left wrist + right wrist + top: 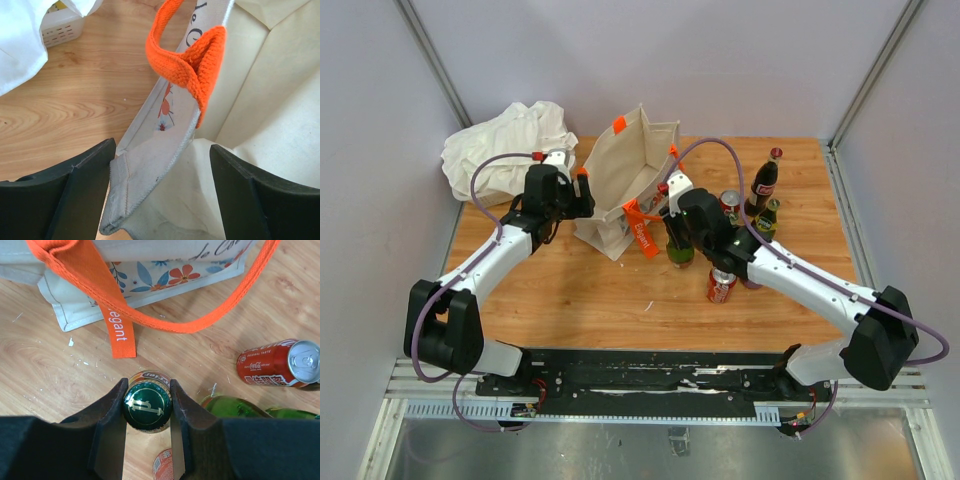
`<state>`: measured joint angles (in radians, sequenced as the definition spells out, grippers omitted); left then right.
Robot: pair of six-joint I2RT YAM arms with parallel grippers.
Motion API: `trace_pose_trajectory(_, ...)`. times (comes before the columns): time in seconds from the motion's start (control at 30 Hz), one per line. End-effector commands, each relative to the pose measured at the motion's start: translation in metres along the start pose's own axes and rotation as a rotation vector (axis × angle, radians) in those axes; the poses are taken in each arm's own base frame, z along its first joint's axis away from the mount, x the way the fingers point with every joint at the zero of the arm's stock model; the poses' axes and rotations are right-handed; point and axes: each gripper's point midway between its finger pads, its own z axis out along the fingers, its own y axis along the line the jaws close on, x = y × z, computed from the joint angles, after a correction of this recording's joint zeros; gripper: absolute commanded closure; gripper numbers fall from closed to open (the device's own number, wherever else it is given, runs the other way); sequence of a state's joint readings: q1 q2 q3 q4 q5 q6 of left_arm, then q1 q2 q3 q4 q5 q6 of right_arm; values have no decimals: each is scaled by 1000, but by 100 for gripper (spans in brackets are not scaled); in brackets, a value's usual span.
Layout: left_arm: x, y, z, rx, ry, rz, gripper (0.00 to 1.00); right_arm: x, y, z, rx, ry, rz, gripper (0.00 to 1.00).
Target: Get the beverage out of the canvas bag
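The canvas bag stands open at mid-table, cream with orange handles and an orange strap tag. My left gripper is at its left rim. In the left wrist view that gripper is open, its jaws standing wide on either side of the bag's rim, under the orange handle. The beverage, a green glass bottle, hangs just over the wood, just right of the bag. My right gripper is shut on its green cap, in front of the bag's printed side.
A white cloth heap lies at the back left, over a white basket. Right of the held bottle are a cola bottle, another green bottle and red cans. The cans stand upright.
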<state>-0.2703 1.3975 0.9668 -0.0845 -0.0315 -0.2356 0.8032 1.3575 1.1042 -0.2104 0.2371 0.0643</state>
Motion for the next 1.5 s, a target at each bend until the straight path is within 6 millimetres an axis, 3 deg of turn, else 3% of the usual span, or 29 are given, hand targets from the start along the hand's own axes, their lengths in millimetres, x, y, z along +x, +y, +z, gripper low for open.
trace_pose_trajectory(0.0,-8,-7,-2,36,-25,-12,17,-50,-20,-6,60,-212,114,99)
trace_pose_trajectory(0.2,-14,-6,-6,30,-37,-5,1,-30,-25,7,70,-179,160,99)
trace_pose_trajectory(0.6,-30,-7,-26,25,-78,6,0,6,-35,19,124,-87,196,97)
trace_pose_trajectory(0.73,-35,-8,-30,28,-90,8,0,15,-35,22,127,-55,192,78)
trace_pose_trajectory(0.83,-37,-8,-32,26,-94,9,0,19,-33,23,123,-38,196,44)
trace_pose_trajectory(0.9,-37,-8,-34,27,-96,9,0,19,-34,22,129,-33,199,27)
trace_pose_trajectory(1.0,-40,-8,-37,29,-106,5,0,17,-36,18,134,-29,196,13)
trace_pose_trajectory(1.13,-46,-9,-44,27,-131,3,0,7,-38,11,127,-45,184,1)
trace_pose_trajectory(1.3,-62,-8,-60,18,-188,0,0,-19,-40,-3,111,-96,168,2)
trace_pose_trajectory(1.47,-82,-15,-82,47,-261,4,0,-50,-55,-28,154,-180,142,2)
